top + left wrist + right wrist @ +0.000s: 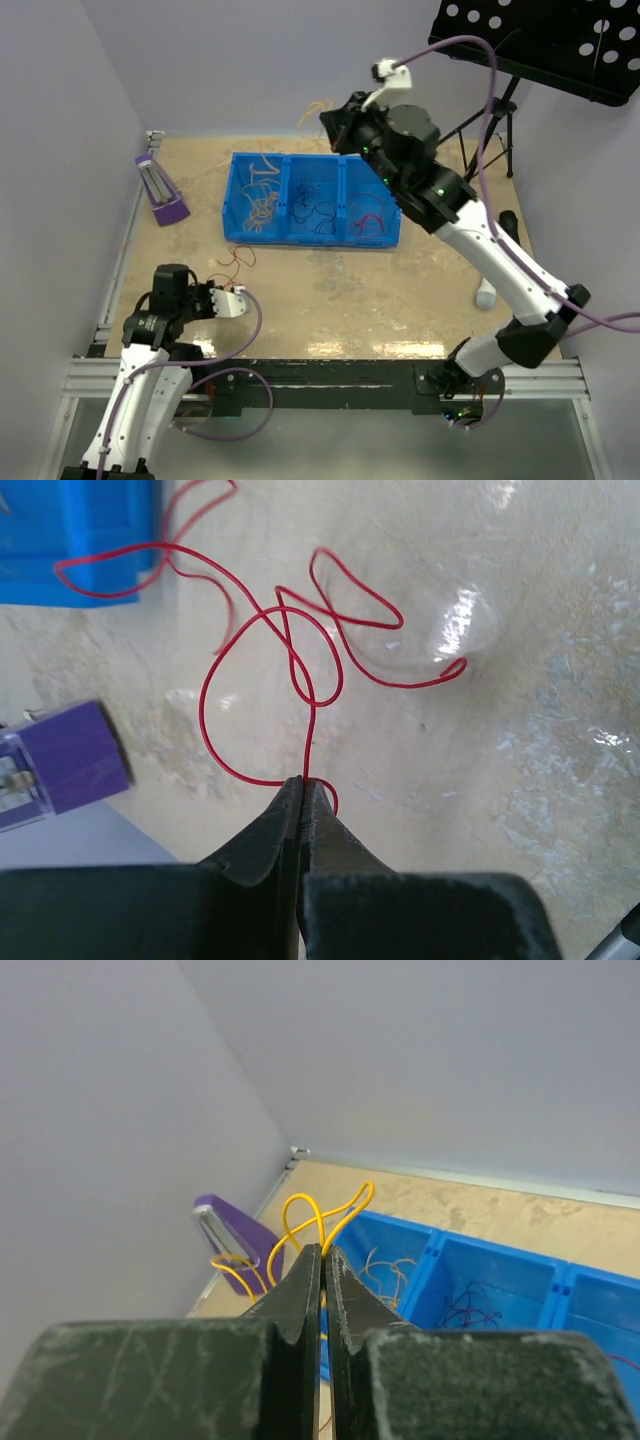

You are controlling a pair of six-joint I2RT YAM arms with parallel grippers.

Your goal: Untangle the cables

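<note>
Each arm pinches one loose cable, red low on the left, yellow high on the right.

From above, the left gripper (236,301) sits low over the worktop (400,300), closed on the near end of a red cable (237,262) that lies between it and the blue tray (310,236); the right gripper (333,122) is raised past the tray's far edge, with a yellow cable (318,108) dangling from it; a purple block (161,192) lies left of the tray. In the left wrist view the jaws are pressed together on the red cable (300,670), whose loops cross themselves on the worktop; the tray's corner shows at upper left. In the right wrist view the jaws are clamped on the yellow cable (322,1210), looping in the air above the tray's compartments, which hold other cables (470,1312).
</note>
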